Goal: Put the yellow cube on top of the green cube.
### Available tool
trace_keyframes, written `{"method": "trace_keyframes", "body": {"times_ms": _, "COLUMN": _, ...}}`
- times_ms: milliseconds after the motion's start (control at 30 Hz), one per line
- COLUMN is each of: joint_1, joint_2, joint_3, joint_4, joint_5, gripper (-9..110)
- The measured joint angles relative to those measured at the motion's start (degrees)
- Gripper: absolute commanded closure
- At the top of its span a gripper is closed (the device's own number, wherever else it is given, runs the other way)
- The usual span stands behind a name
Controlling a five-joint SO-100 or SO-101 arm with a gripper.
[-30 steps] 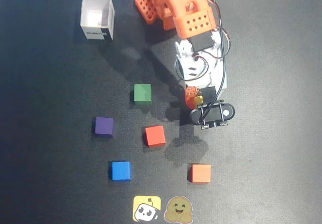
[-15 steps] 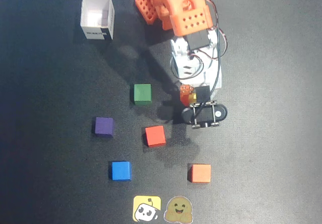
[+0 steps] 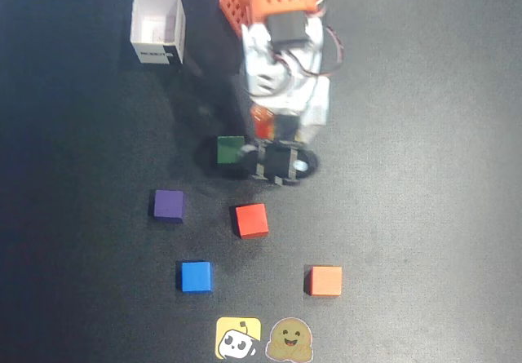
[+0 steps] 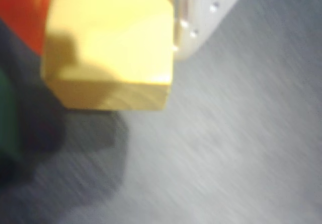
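In the wrist view the gripper point(image 4: 108, 43) is closed on the yellow cube point(image 4: 113, 48), pinched between an orange finger point(image 4: 22, 12) at left and a white finger point(image 4: 201, 17) at right, clear of the dark table point(image 4: 231, 143). The green cube point(image 4: 7, 113) shows at the left edge of that view; overhead, the green cube point(image 3: 228, 149) lies just left of the arm's head, partly covered. Purple point(image 3: 169, 205), red point(image 3: 251, 220), blue point(image 3: 196, 276) and orange point(image 3: 325, 281) cubes sit apart below, and a white box point(image 3: 157, 28) stands at upper left.
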Motion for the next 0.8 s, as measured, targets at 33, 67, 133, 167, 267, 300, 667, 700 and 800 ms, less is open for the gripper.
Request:
{"method": "trace_keyframes", "body": {"times_ms": 33, "joint_1": 1.1, "joint_2": 0.7, "joint_3": 0.0, "joint_4": 1.1, "joint_5": -0.2, "gripper": 92}}
{"method": "trace_keyframes", "body": {"times_ms": 67, "joint_1": 2.6, "joint_2": 1.3, "joint_3": 0.0, "joint_4": 2.3, "joint_5": -0.8, "gripper": 92}}
{"method": "trace_keyframes", "body": {"times_ms": 133, "joint_1": 5.0, "joint_2": 1.8, "joint_3": 0.0, "joint_4": 4.0, "joint_5": -1.3, "gripper": 91}}
{"method": "trace_keyframes", "body": {"times_ms": 167, "joint_1": 6.0, "joint_2": 1.8, "joint_3": 0.0, "joint_4": 4.4, "joint_5": -2.3, "gripper": 91}}
{"method": "trace_keyframes", "body": {"times_ms": 267, "joint_1": 9.5, "joint_2": 1.8, "joint_3": 0.0, "joint_4": 5.1, "joint_5": -4.3, "gripper": 91}}
{"method": "trace_keyframes", "body": {"times_ms": 300, "joint_1": 10.5, "joint_2": 1.8, "joint_3": 0.0, "joint_4": 5.3, "joint_5": -4.4, "gripper": 91}}
{"method": "trace_keyframes", "body": {"times_ms": 667, "joint_1": 19.0, "joint_2": 2.2, "joint_3": 0.0, "joint_4": 7.0, "joint_5": -9.4, "gripper": 91}}
{"method": "trace_keyframes", "body": {"times_ms": 700, "joint_1": 19.2, "joint_2": 2.2, "joint_3": 0.0, "joint_4": 7.0, "joint_5": -9.4, "gripper": 90}}
{"method": "trace_keyframes", "body": {"times_ms": 800, "joint_1": 19.5, "joint_2": 0.6, "joint_3": 0.0, "joint_4": 5.1, "joint_5": -9.8, "gripper": 90}}
